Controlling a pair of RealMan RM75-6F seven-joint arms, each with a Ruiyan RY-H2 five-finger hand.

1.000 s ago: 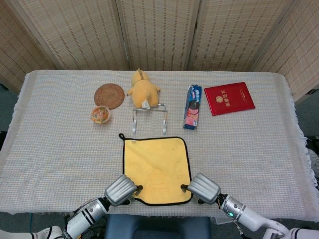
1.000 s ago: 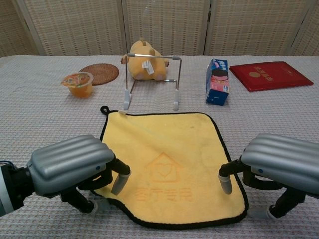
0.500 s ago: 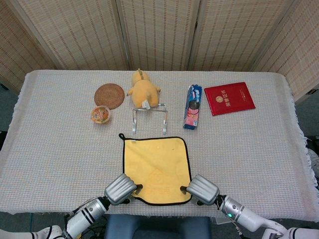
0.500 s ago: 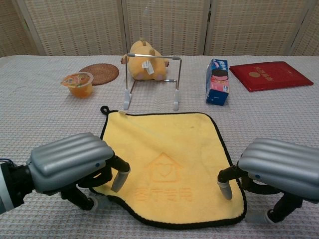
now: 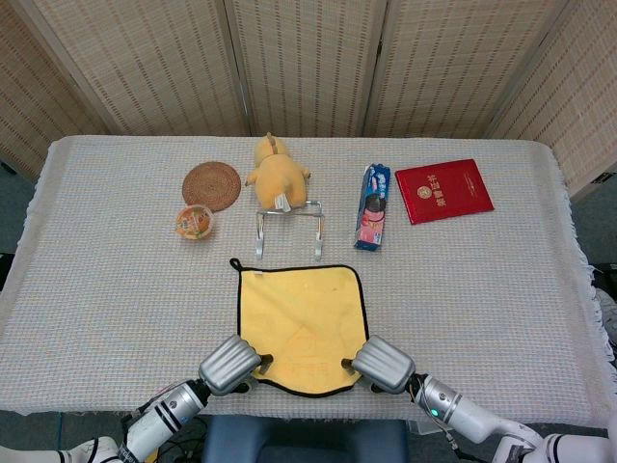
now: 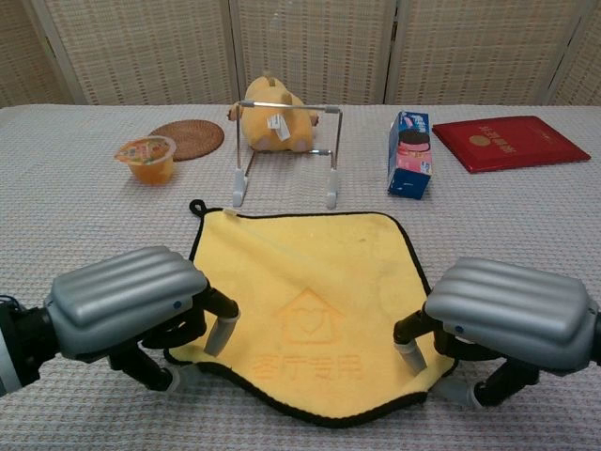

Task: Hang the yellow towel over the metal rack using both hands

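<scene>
Yellow towel (image 6: 310, 301), black-edged, spread flat on the grey woven tablecloth (image 5: 482, 289) near the front edge, directly in front of the metal rack (image 6: 286, 155); near hem slightly puckered and drawn in between the 2 hands. Left hand (image 6: 131, 301) at the towel's near left corner, fingers (image 6: 220, 334) curled down onto the cloth edge, a lower digit under the hem, pinching the corner. Right hand (image 6: 498, 315) at the near right corner, fingers (image 6: 409, 355) likewise bent down onto the towel, pinching that corner. Rack upright and bare, well apart from both hands, with a yellow plush toy (image 5: 277, 172) just behind it. Left of the rack: round woven coaster (image 5: 211, 185) and a sealed fruit jelly cup (image 5: 194, 222). Right of the rack: blue biscuit packet (image 5: 373, 206), then a red booklet (image 5: 443, 190). Folding woven screens (image 5: 308, 58) behind the table.
</scene>
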